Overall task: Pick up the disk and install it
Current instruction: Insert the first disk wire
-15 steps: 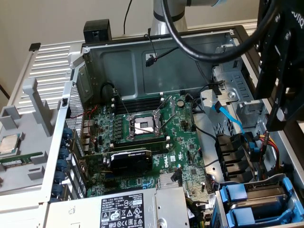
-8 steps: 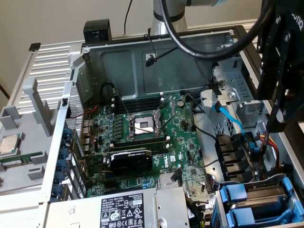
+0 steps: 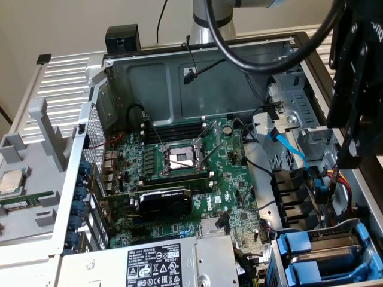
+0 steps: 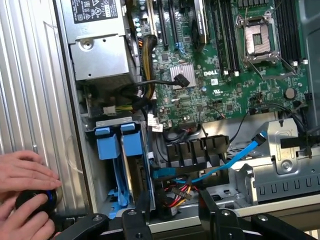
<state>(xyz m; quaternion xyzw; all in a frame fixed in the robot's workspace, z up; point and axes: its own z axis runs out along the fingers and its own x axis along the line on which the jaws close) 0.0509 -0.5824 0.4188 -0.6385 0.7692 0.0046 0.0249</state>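
Drive cage point(image 4: 112, 121) holding blue carriers point(image 4: 121, 146), gripper point(image 4: 176, 212) empty

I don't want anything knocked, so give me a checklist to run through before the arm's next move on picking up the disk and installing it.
1. End effector open and empty: ok.
2. People clear of the case: not ok. A person's hands are at the case edge, on a black knob.
3. Location of the disk: cannot tell. Blue carriers sit in the drive bay, but what they hold is unclear.
4. Cables clear of the bay: probably not ok. A blue cable and red-yellow wires lie close beside it.
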